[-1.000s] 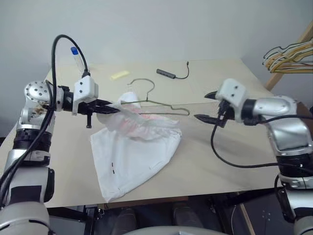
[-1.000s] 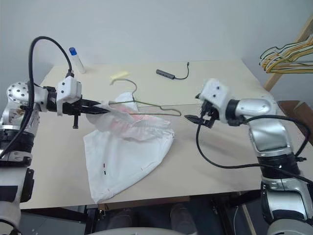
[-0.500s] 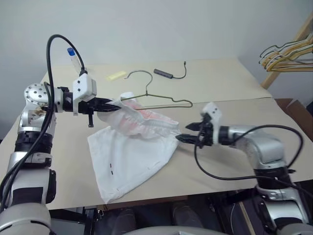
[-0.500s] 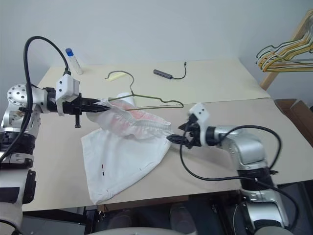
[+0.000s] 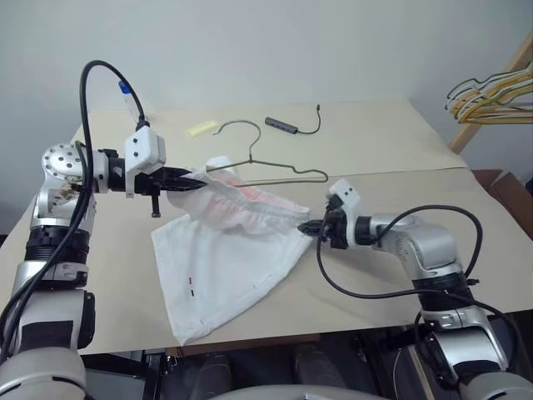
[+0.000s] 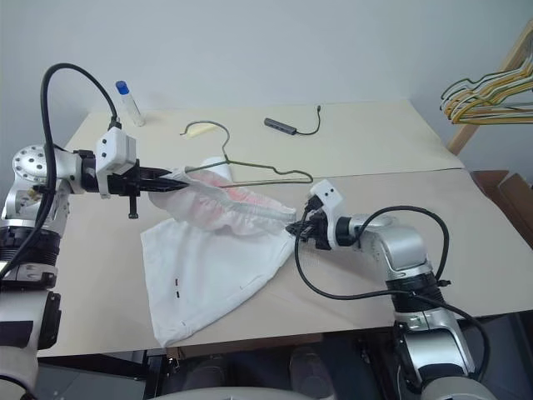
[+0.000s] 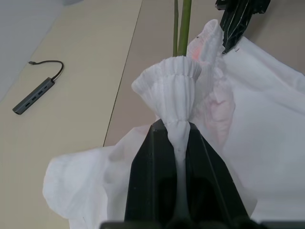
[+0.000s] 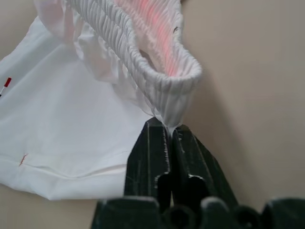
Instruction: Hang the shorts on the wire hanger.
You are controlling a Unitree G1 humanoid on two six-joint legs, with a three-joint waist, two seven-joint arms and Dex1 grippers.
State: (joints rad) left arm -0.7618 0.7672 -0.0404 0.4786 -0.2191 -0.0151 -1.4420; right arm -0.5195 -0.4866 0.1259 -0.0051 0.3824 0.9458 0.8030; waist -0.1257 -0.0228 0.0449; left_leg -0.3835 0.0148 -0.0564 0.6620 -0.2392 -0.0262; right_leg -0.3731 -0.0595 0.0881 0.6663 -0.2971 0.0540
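Both tools clench the shorts (image 5: pixel 229 258) by the waistband: left tool (image 5: pixel 190 183), right tool (image 5: pixel 310 226). The wire hanger (image 5: pixel 265 163) has its left end inside the waistband, most of its lower edge in view.

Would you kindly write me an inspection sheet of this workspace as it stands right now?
Surface: beige table, two boards meeting at a seam.
Job's things: shorts white, waistband lifted at both ends, legs lying on the table; wire hanger with its left end in the waistband, its right end not yet in.
Clutter: dark USB hub; yellow note; blue-capped tube at the far left corner.
Grippers: left claw shut on the waistband's left end; right claw shut on its right end.
Cables: hub's thin lead on the table.
Surroundings: plain wall; bunched yellow and dark hangers on a wooden rack at the right.
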